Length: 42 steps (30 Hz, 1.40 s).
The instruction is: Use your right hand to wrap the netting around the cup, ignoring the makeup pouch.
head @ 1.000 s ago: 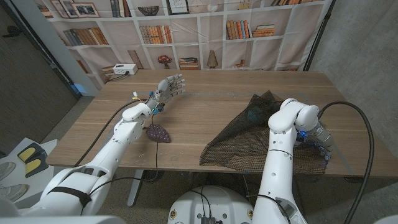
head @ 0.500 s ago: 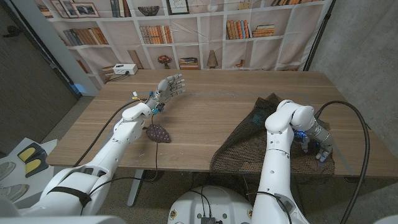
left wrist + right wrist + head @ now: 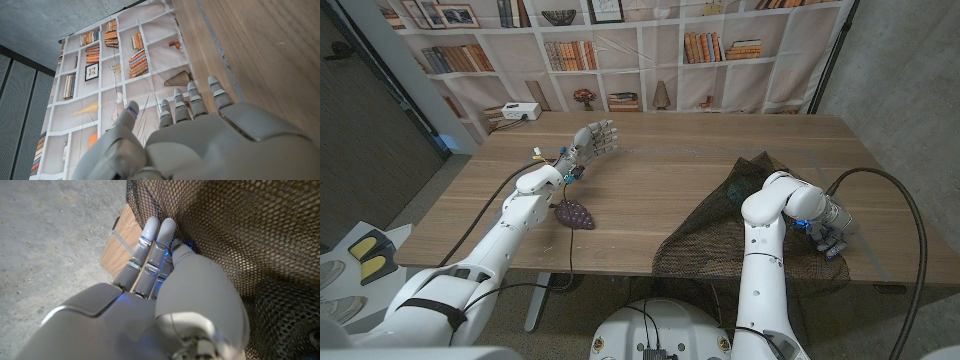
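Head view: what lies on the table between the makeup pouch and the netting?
Nothing: in the head view the stretch of wooden table between the makeup pouch and the netting is bare wood.

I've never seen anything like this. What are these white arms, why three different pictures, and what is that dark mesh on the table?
It is a robot with two arms ending in humanlike hands. One picture looks down from its head; the other two come from cameras on each wrist. On the wooden table lies dark netting, draped over something near its far end, probably the cup, which is hidden. The right hand has its fingers pressed into the netting; whether it truly grips it is unclear. The left hand is raised, fingers apart, holding nothing. The small purple pouch lies beside the left arm.
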Motion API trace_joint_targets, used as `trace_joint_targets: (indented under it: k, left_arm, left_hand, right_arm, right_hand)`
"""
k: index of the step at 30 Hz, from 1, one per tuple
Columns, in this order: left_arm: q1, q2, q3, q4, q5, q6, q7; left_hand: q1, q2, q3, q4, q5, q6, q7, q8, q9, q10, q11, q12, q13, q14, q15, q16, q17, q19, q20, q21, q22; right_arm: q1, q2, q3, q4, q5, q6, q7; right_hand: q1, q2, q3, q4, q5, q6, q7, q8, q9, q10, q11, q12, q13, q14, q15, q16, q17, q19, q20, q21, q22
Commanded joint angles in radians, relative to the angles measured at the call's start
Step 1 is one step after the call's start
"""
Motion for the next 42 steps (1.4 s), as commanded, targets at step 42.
trace_joint_targets:
  k: [42]
  left_arm:
    - [-0.005,0.006,-0.028,0.045,-0.015,-0.025,-0.031]
  left_hand:
    - [-0.016,0.001,0.001,0.004,-0.005,0.010,-0.002,0.002,0.003,0.006,0.002,0.000,0.003,0.006,0.003,-0.001,0.004,-0.002,0.003,-0.004,0.005]
  right_arm:
    - [-0.260,-0.572,-0.520,-0.225,1.507,-0.155,-1.738]
  right_hand:
    - [0.015,-0.055,0.048,-0.032,-0.005,0.143,0.048,0.072,0.041,0.175,0.009,0.011,-0.035,0.189,-0.092,-0.039,0.052,0.097,-0.092,0.102,-0.112]
